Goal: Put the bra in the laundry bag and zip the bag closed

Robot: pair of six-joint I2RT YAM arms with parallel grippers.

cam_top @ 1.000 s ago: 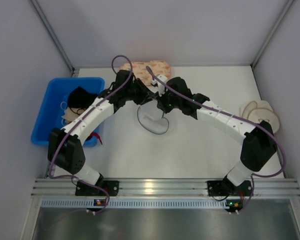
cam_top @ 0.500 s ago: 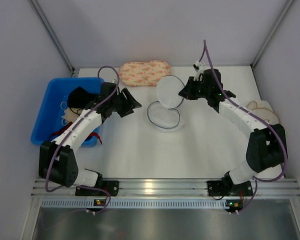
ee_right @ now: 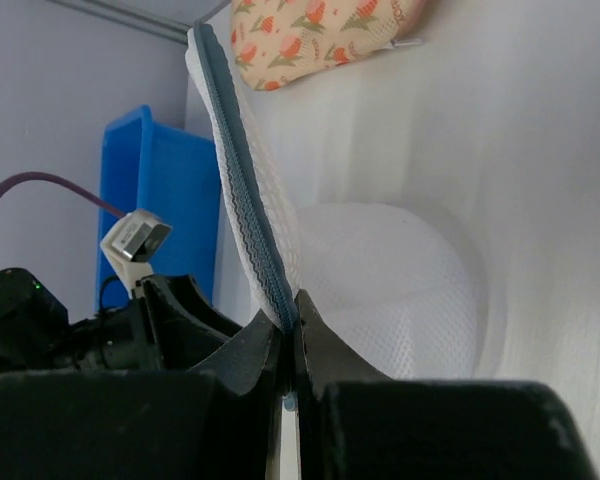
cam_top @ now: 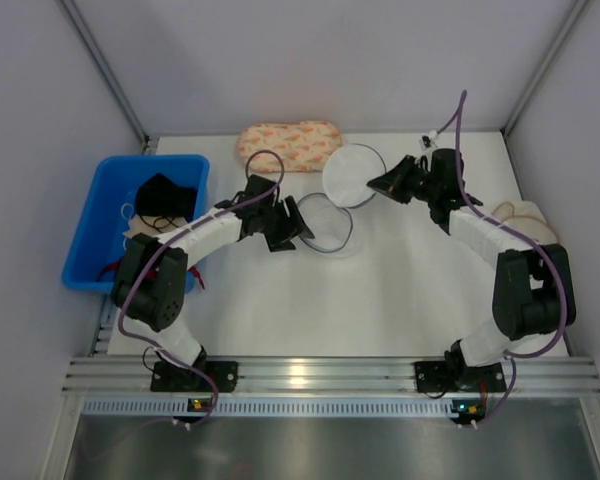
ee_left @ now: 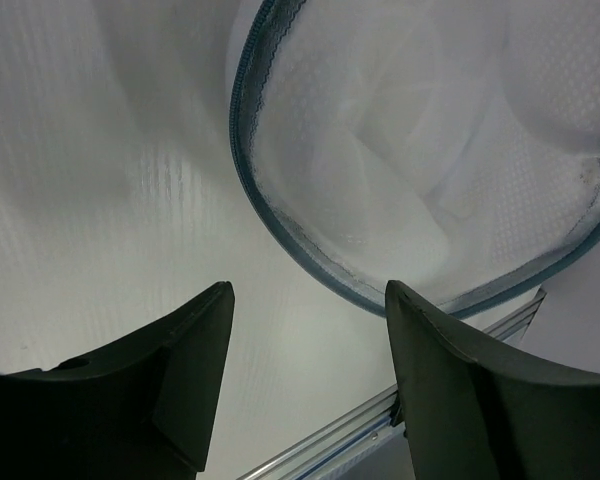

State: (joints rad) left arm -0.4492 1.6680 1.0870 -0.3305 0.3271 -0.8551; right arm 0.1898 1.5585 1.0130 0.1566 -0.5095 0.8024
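The laundry bag (cam_top: 327, 225) lies open in the middle of the table (cam_top: 380, 300). Its lower half rests flat, and its upper half is tipped up towards the far right. The right pincer (cam_top: 377, 183) is pressed together on the raised half's zip edge (ee_right: 242, 200); the right wrist view shows the fingers (ee_right: 255, 350) pinching that grey-blue edge. The left pincer (cam_top: 297, 231) is spread just beside the left rim of the lower half and grips nothing. In the left wrist view the bag's rim (ee_left: 280, 225) curves just ahead of the left pincer's spread fingers (ee_left: 195, 340).

The black bra (cam_top: 165, 198) lies in the blue bin (cam_top: 100, 215) at the left, well apart from the bag. A peach patterned pouch (cam_top: 288, 146) lies at the far edge of the table. A beige bra (cam_top: 522, 222) lies at the right edge.
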